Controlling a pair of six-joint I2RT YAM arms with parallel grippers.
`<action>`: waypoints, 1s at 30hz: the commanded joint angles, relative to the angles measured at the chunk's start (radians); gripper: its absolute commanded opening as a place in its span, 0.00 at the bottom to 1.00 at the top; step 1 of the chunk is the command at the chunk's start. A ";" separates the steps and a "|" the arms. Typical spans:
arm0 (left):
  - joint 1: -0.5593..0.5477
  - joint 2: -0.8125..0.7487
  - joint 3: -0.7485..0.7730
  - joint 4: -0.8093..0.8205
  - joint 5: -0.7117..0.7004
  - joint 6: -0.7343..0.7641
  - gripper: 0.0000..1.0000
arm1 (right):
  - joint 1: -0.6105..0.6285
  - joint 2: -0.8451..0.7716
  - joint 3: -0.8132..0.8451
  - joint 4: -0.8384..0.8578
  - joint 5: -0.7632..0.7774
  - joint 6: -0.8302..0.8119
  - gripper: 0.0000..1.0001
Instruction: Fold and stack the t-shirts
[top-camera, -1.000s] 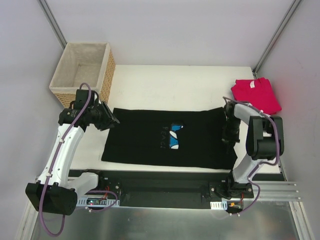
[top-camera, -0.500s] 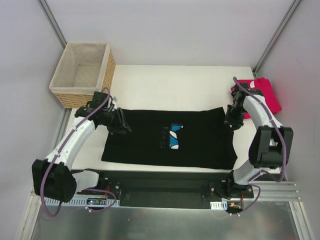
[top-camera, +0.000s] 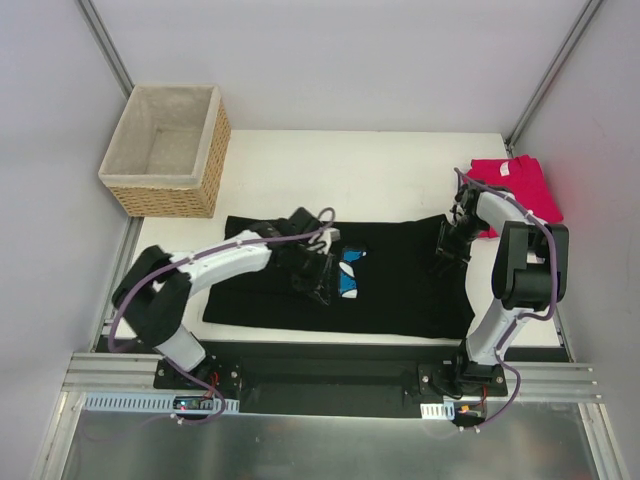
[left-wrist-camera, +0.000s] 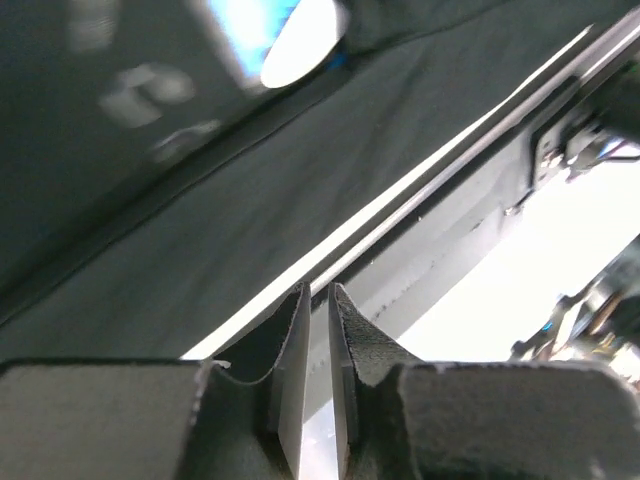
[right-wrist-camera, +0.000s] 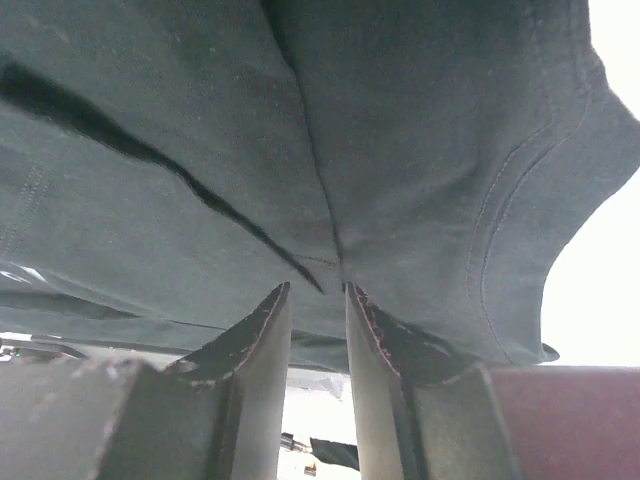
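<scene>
The black t-shirt (top-camera: 400, 290) lies spread flat along the near half of the table, its blue daisy print (top-camera: 349, 280) near the middle. My left gripper (top-camera: 316, 278) reaches over the shirt's centre, right beside the print; in the left wrist view (left-wrist-camera: 318, 290) its jaws are shut with only a thin slit and nothing between them. My right gripper (top-camera: 446, 254) is at the shirt's right part. In the right wrist view (right-wrist-camera: 317, 288) its fingertips meet the black cloth (right-wrist-camera: 400, 150) where creases converge, jaws partly open. The folded pinkish-red t-shirt (top-camera: 515, 190) lies at the far right.
A wicker basket (top-camera: 165, 140) with pale lining stands at the far left corner. The table's near edge and the black base rail (top-camera: 320, 370) run just below the shirt. White table surface (top-camera: 340, 180) shows behind the shirt.
My left gripper has swept from the shirt's far left corner rightward to its centre. My right gripper moved away from me, then slightly back and left onto the shirt. The shirt's outline has not shifted.
</scene>
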 joint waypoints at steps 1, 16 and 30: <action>-0.101 0.138 0.144 0.077 -0.038 0.062 0.11 | -0.020 0.001 0.019 -0.006 -0.034 -0.006 0.30; -0.225 0.416 0.427 0.123 -0.046 0.060 0.05 | -0.074 -0.023 0.011 -0.046 -0.060 -0.029 0.31; -0.242 0.473 0.401 0.146 -0.081 0.070 0.00 | -0.077 0.021 -0.006 0.017 -0.192 0.006 0.35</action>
